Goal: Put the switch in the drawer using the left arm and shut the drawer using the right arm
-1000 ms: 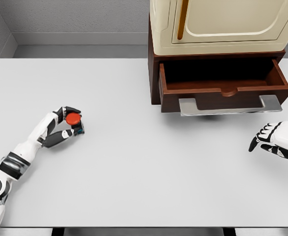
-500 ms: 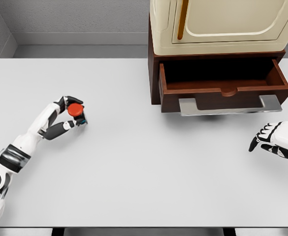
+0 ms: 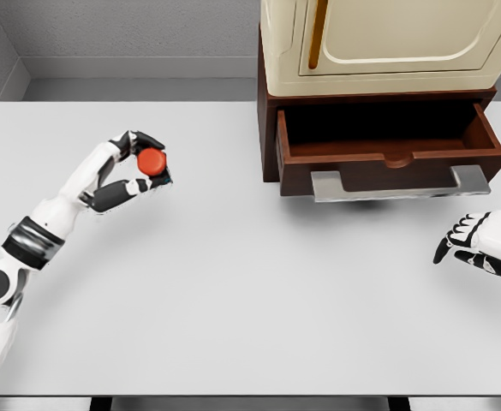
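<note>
The left hand grips the switch, a small dark block with a round red button, between thumb and fingers, over the left part of the white table; whether it hangs clear of the tabletop is hard to judge from above. The drawer of the brown cabinet stands pulled open, well to the right of the switch. The right hand sits at the right edge with fingers loosely curled, holding nothing.

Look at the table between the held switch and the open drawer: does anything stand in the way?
Nothing visible does. The left hand grips the red switch, and only bare white table lies between it and the open drawer, whose inside looks empty.
</note>
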